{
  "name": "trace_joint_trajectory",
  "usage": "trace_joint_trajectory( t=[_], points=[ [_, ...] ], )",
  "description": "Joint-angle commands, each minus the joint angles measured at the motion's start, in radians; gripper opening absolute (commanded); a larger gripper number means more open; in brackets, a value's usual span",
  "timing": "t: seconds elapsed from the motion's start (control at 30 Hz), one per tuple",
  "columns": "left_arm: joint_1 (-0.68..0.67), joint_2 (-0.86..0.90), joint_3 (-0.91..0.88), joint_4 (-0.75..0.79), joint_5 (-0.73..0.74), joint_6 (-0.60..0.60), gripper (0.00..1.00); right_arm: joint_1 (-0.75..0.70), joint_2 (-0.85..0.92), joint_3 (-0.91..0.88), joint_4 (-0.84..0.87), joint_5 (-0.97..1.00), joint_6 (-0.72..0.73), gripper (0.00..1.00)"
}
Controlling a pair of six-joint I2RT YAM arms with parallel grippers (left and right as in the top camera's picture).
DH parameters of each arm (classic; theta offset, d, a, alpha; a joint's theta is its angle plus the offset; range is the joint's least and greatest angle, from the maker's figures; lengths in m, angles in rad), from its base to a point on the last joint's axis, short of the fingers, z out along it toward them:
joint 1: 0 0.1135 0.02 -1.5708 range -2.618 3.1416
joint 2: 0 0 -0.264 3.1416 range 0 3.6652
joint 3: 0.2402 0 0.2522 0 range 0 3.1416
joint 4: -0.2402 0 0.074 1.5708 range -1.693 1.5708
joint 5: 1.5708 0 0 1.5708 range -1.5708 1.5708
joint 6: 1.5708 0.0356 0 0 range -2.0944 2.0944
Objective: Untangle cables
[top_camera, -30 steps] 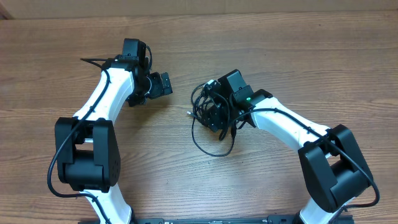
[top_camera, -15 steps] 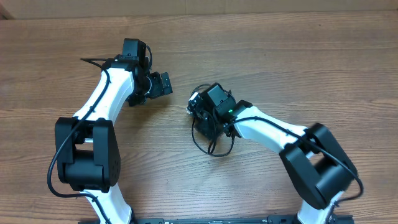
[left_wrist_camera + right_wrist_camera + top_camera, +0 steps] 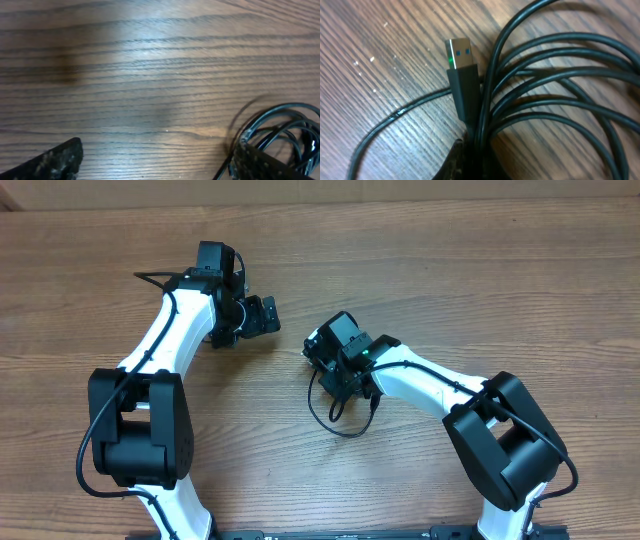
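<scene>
Overhead: right gripper (image 3: 338, 372) hides own fingertips, most of thin black cable bunch (image 3: 485, 125). Left wrist view: bunch blurred, cut by right edge; left gripper's (image 3: 157, 162) 2 fingertips (image 3: 55, 161) cropped at bottom.

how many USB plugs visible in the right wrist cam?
1. The USB plug lies on the table just left of the bunched cables, its metal tip pointing to the frame's top. More plugs may be hidden in the bunch or out of frame.
</scene>
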Motion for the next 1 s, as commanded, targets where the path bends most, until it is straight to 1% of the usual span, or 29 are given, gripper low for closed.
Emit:
trace_joint_trajectory(
  t=[0.0, 0.13, 0.3, 0.4, 0.53, 0.63, 0.77, 0.83, 0.97],
  points=[
    [0.003, 0.01, -0.006, 0.01, 0.099, 0.1, 0.91, -0.029, -0.081, 0.092, -0.023, -0.062, 0.115, 0.04],
    [0.003, 0.01, -0.006, 0.013, 0.204, 0.204, 0.84, -0.108, -0.109, 0.152, -0.035, -0.333, 0.182, 0.04],
    [0.003, 0.01, -0.006, 0.012, 0.344, 0.332, 0.74, -0.264, -0.109, 0.154, -0.029, -0.637, 0.333, 0.04],
    [0.003, 0.01, -0.006, 0.009, 0.403, 0.382, 0.73, -0.345, -0.108, 0.15, -0.029, -0.791, 0.395, 0.04],
    [0.002, 0.01, -0.006, 0.009, 0.435, 0.404, 0.72, -0.412, -0.105, 0.15, -0.029, -0.949, 0.408, 0.04],
    [0.002, 0.01, -0.006, 0.006, 0.444, 0.416, 0.72, -0.436, -0.105, 0.149, -0.029, -0.948, 0.428, 0.04],
    [0.002, 0.01, -0.006, 0.005, 0.436, 0.415, 0.76, -0.445, -0.105, 0.148, -0.053, -0.833, 0.431, 0.04],
    [0.002, 0.01, -0.006, 0.005, 0.436, 0.415, 0.76, -0.445, -0.105, 0.138, -0.059, -0.82, 0.432, 0.04],
    [0.002, 0.01, -0.006, 0.005, 0.438, 0.415, 0.76, -0.445, -0.103, 0.122, -0.051, -0.826, 0.522, 0.04]
  ],
)
